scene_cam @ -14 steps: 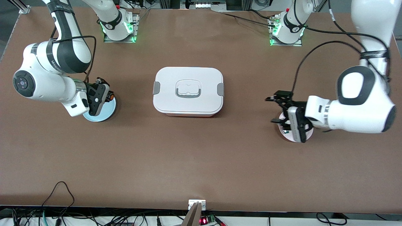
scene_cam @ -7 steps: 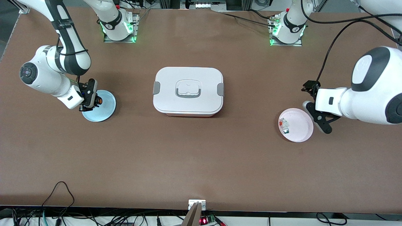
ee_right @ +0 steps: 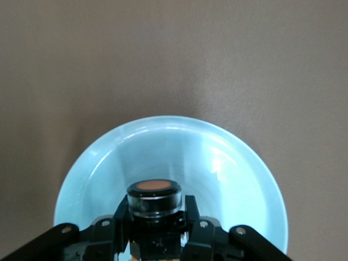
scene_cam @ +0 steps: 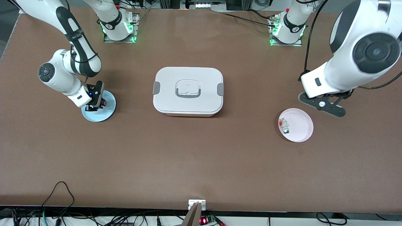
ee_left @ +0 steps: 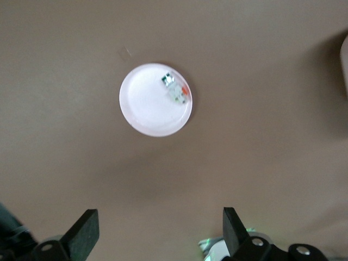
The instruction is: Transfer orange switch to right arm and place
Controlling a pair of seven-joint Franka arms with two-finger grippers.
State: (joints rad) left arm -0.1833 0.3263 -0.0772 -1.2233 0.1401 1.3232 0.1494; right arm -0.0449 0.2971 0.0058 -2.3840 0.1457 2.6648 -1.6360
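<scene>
While the right gripper (scene_cam: 98, 103) keeps pinching the orange switch (scene_cam: 103, 102), the left gripper (scene_cam: 323, 105) — fingers spread — has risen.

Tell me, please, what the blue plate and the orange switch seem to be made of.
The blue plate looks like glossy, slightly translucent plastic: light streaks glare across it. The orange switch, held by the right gripper over the plate, looks like black plastic with a shiny, possibly metal, rim.
</scene>
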